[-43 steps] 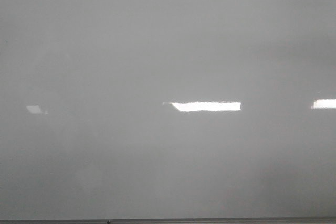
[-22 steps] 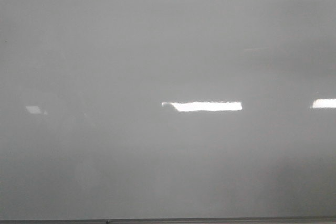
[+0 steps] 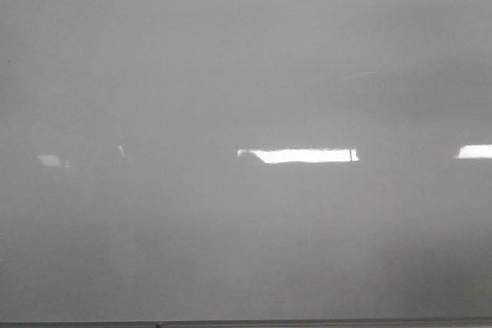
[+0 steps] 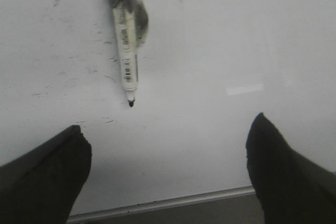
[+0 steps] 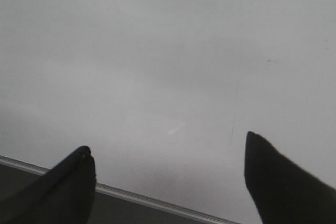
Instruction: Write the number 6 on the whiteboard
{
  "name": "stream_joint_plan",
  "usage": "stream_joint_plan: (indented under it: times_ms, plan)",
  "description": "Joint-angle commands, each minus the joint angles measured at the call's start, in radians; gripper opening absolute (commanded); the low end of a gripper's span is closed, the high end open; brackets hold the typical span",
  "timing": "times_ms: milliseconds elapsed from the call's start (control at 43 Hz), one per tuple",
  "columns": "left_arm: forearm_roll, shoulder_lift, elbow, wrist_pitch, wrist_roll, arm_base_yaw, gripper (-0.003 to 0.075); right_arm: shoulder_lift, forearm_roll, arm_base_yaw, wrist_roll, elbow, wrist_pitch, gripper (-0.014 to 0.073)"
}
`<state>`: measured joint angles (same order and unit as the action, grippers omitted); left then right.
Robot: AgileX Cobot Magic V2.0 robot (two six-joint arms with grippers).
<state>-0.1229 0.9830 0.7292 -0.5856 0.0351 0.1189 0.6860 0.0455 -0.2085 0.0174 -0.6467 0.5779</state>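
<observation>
The whiteboard (image 3: pixel 246 213) fills the front view, and only bright light reflections are seen on it there; no arm and no written digit can be found. In the left wrist view a marker (image 4: pixel 126 51) is seen lying flat on the board, uncapped, with its dark tip (image 4: pixel 130 103) turned toward the left gripper (image 4: pixel 168 166). Only faint smudges and short dashes are seen around it, so the number 6 is judged as not yet written.

The left gripper is spread wide and nothing is held in it; it hangs over the board near the frame edge (image 4: pixel 173 203), apart from the marker. The wide spread is probably kept so that the marker body can be taken between the fingers. The right gripper (image 5: pixel 168 177) is also opened wide and empty, over a bare part of the board beside the frame. It is judged to be kept aside, so the left arm is not disturbed.
</observation>
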Motion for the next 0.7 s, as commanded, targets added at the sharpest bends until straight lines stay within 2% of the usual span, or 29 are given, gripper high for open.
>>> stream_joint_plan:
  times_ms: [0, 186, 395, 674]
  plan:
    - [-0.024, 0.053, 0.062, 0.088, 0.028, -0.032, 0.0587, 0.002, 0.001, -0.001, 0.009, -0.033, -0.062, 0.0601]
    - [-0.041, 0.167, 0.089, 0.160, 0.028, -0.066, 0.0587, 0.002, 0.001, -0.001, 0.009, -0.033, -0.064, 0.0601]
    - [-0.041, 0.278, 0.089, 0.316, 0.028, -0.064, 0.0587, 0.002, 0.001, -0.001, 0.009, -0.033, -0.069, 0.0601]
    - [-0.046, 0.374, 0.089, 0.401, 0.028, -0.064, 0.0587, 0.002, 0.001, -0.001, 0.009, -0.033, -0.069, 0.0601]
